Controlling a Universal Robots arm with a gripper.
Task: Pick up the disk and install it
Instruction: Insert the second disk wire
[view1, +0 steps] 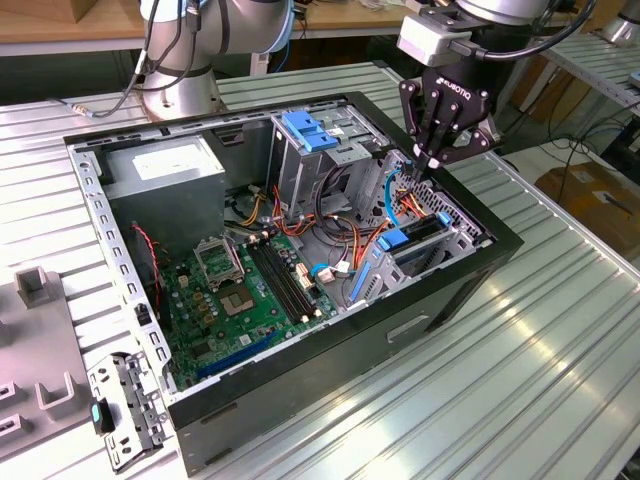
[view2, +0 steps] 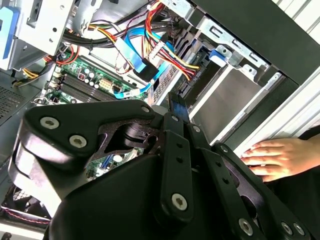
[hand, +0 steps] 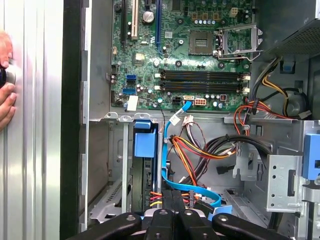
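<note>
Ext. view: open PC case (view1: 300, 375) on a ribbed metal table (view1: 560, 330). The drive cage (view1: 440, 245) sits in the case corner nearest the exterior view's right. The disk (view1: 418, 232) stands edge-on inside that cage, blue carrier frame showing, and looks seated or nearly so. The gripper (view1: 432, 165) hangs just above the cage, fingers pinched together w/ nothing between them, so it isn't carrying the disk. Loose orange and blue cables (view1: 395, 205) run right beside the cage, under the fingertips.

2nd wrist view: gripper (view2: 176, 102) in front, fingertips clenched into one narrow point aimed at the gap beside the cage. A blue flat cable (view2: 135, 55) and a red/yellow wire bundle (view2: 172, 52) cross just beyond. A person's hand (view2: 277, 157) rests on the table just outside the case wall, on the cage side.

1st wrist view: gripper (hand: 172, 200) closed and empty, directly over the wiring next to the cage. The disk (hand: 144, 145) shows as a blue tab w/ a dark slab below it, in the cage slot, beside the blue cable (hand: 167, 165). The hand (hand: 5, 97) is at the table edge, past the case wall.

Risks, my read: closed tips so near the wires could hook or pinch a cable on any descent and pull a connector. If the disk isn't fully home, pressing off-centre could cock the carrier in its rails. The hand is near enough that a sideways arm move is a hazard.
</note>
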